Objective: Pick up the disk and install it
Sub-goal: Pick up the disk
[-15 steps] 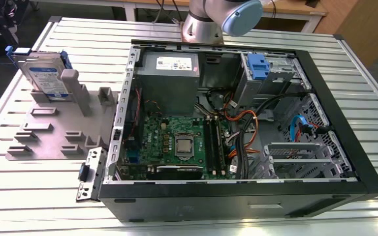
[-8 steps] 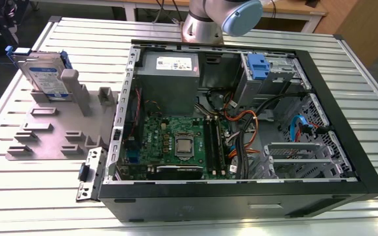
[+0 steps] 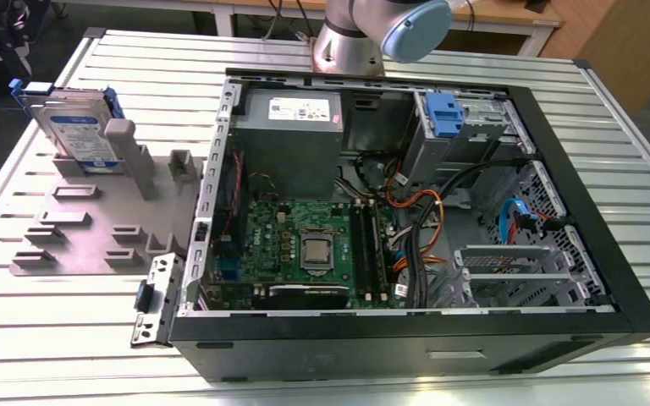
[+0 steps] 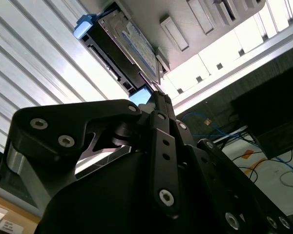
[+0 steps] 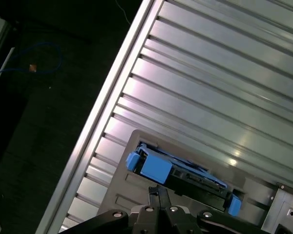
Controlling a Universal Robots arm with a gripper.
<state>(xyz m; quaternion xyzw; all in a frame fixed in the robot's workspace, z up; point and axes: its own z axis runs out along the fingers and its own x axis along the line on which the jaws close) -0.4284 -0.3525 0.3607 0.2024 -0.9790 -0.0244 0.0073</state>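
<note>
The slatted tabletop (image 3: pixel 641 152) carries an open computer case (image 3: pixel 415 348) across the middle and lower right of the exterior view. A grey rack (image 3: pixel 77 228) lies to its left. The disk (image 3: pixel 77 127) stands on edge in that rack, in the upper left of the exterior view, well apart from the case, so it is not yet installed. A blue bracket (image 3: pixel 14 91) runs along its edges.

In both wrist views the claw (image 5: pixel 157 191) hangs near the disk (image 5: pixel 185 174) but not touching it. Its fingers look pressed together and hold nothing.

The disk is likely stiff and fairly heavy for its size. Its metal faces are probably smooth enough to slip, and it would take a knock badly. The best hold looks to be across the two flat faces, at the part standing free above the rack, rather than on the thinner plastic bracket.
</note>
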